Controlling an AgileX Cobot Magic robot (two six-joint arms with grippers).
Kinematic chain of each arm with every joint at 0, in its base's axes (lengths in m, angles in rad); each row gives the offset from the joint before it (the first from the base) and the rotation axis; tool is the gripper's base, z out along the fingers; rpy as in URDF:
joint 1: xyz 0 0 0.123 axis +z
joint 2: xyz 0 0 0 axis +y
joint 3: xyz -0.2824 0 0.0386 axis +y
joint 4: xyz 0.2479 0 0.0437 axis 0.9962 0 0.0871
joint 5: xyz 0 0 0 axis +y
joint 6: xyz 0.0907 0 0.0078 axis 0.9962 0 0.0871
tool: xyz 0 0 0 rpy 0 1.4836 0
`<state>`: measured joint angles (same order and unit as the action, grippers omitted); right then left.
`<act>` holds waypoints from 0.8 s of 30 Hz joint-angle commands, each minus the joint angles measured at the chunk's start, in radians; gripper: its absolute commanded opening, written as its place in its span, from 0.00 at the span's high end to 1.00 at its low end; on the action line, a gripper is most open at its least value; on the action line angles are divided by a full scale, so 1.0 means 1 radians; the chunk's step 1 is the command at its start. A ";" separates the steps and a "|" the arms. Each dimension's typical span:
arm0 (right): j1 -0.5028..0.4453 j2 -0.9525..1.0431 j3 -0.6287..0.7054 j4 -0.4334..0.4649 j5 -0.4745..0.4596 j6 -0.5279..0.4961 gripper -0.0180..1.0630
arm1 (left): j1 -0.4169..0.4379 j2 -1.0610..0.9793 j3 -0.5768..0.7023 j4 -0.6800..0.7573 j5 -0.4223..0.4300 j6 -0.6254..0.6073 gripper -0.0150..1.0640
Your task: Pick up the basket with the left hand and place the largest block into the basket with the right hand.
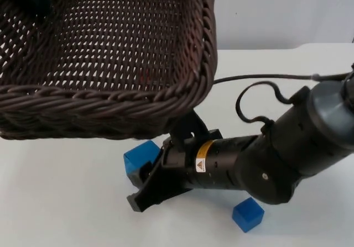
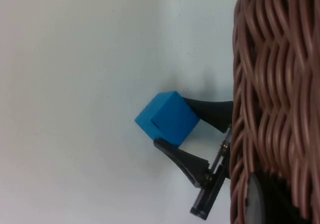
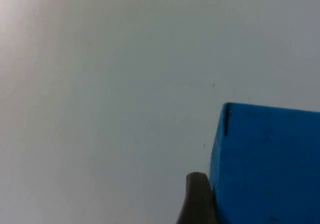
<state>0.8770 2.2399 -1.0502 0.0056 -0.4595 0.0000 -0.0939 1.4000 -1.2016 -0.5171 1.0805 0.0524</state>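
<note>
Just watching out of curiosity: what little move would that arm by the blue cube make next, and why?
Probably squeeze shut. The right tool has a finger on each side of the larger blue block, which sits on the table, while the left tool holds the basket raised.

Light: bright, even, diffuse over the white surface [image 1: 66, 203].
Shadows: soft, faint, beneath the basket [image 1: 110, 64] and beside the large blue block [image 2: 167, 118].
Focus: block edges near the wrist lens slightly soft.
Glare: none.
</note>
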 commanded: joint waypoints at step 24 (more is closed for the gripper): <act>0.002 -0.283 0.259 -0.006 0.098 -0.129 0.99 | 0.003 -0.012 -0.001 -0.018 -0.015 -0.006 0.99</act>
<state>0.8770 1.9750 -0.7981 0.0075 -0.3533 -0.1151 -0.0939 1.4000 -1.2016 -0.5123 1.0786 0.0524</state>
